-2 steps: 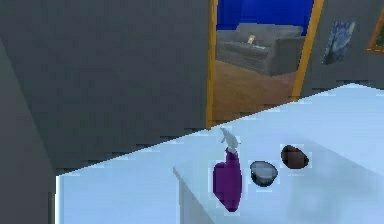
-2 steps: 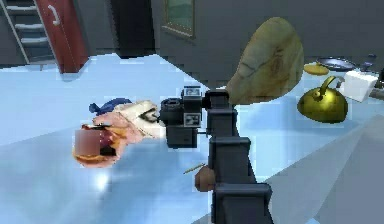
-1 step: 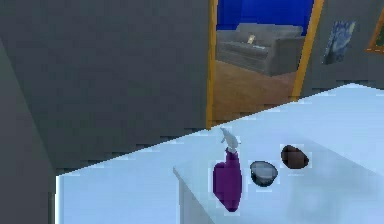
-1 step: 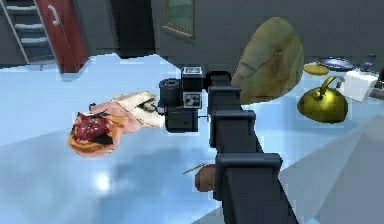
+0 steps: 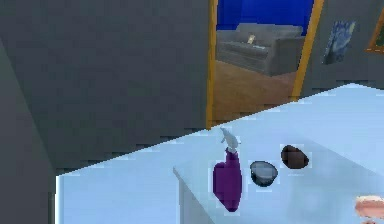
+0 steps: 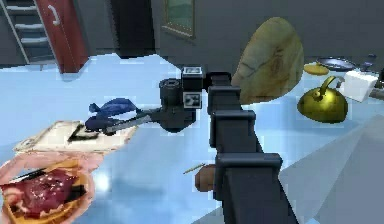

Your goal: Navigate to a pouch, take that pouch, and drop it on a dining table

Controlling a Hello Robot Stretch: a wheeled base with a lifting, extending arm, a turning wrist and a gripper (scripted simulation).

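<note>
Covered and unclear
The dark square arm bar [image 6: 240, 150] covers part of a small brown round lump [image 6: 202, 180]; whether the black two-finger gripper [image 6: 107, 126] holds anything cannot be told.

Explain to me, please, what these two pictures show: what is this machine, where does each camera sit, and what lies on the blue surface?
This is a wheeled robot with one arm, in a simulated house. The forward view looks ahead from the robot: a purple spray bottle, a dark bowl and a brown lump stand on a pale blue table. The arm side view looks sideways: the dark arm ends in thin fingers, near a blue thing, perhaps the pouch. Whether they hold it, I cannot tell.
</note>
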